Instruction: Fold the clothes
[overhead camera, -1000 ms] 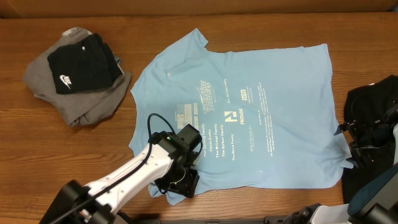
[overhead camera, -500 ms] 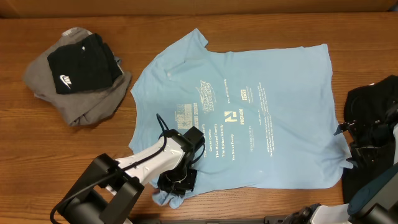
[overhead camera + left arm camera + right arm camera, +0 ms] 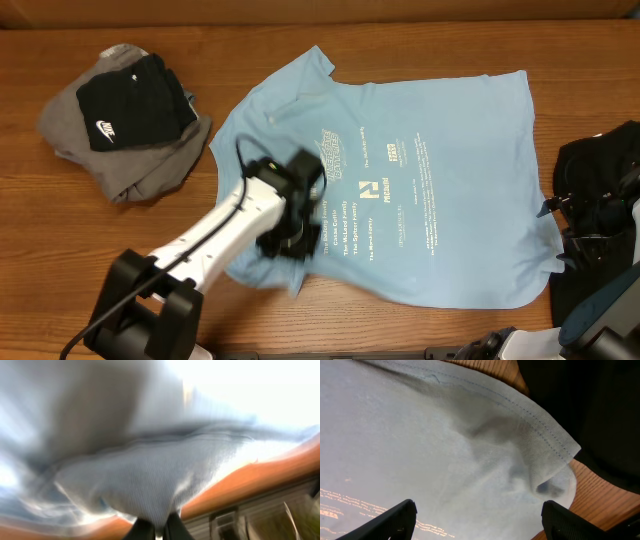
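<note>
L end effector (image 3: 154, 532) tight on T-shirt (image 3: 440, 190) front-L edge

left hand (image 3: 290, 238) now clamped on T-shirt (image 3: 440, 190) corner, pulled it inward

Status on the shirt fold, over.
Left claw shut on blue T-shirt edge. Right claw open over hem corner. Black garment beside that corner.

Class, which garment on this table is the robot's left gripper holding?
The light blue T-shirt with white lettering: the left gripper is shut on its near edge. The grey and black Nike pile and the plain black garment lie clear of it.
</note>
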